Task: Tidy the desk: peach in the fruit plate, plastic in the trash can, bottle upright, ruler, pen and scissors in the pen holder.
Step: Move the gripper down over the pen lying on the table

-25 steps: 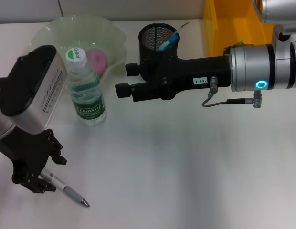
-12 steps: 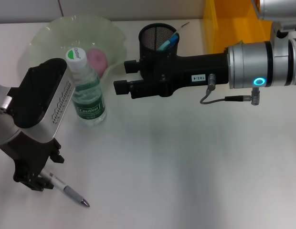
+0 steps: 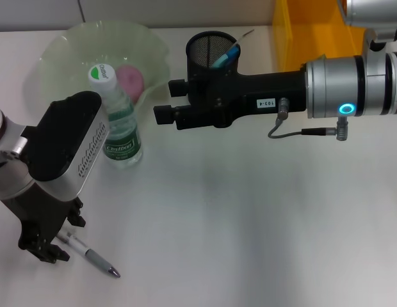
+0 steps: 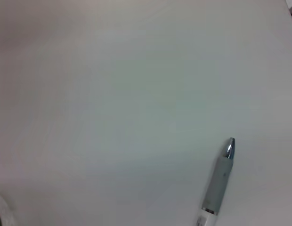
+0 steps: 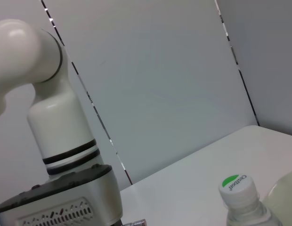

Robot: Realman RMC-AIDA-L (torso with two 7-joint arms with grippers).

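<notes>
While the left gripper (image 3: 45,246) sits low over the near left part of the desk (image 3: 250,224), its dark fingers (image 3: 33,242) are down at the back end of the pen (image 3: 89,256), and it is not possible to tell whether they have closed on the barrel or only straddle it. The pen lies flat on the desk, its silver tip pointing away from the gripper toward the right and the near edge; the left wrist view shows that tip (image 4: 228,147) and the grey barrel resting on bare tabletop. Behind the fingers, the left arm's grey and black wrist housing (image 3: 67,144) rises toward the bottle.

Just beside that housing the bottle (image 3: 118,121) stands upright with its white cap on, close to the near rim of the fruit plate (image 3: 64,45). The peach (image 3: 129,78) lies in the plate, behind the bottle's cap.

The right gripper (image 3: 168,100) is held above the desk, its short fingers apart with nothing between them, pointing toward the plate and bottle. Its black body passes in front of the mesh pen holder (image 3: 208,51), which has a blue-tipped item (image 3: 225,57) standing in it. A yellow bin (image 3: 314,32) stands at the far right.
</notes>
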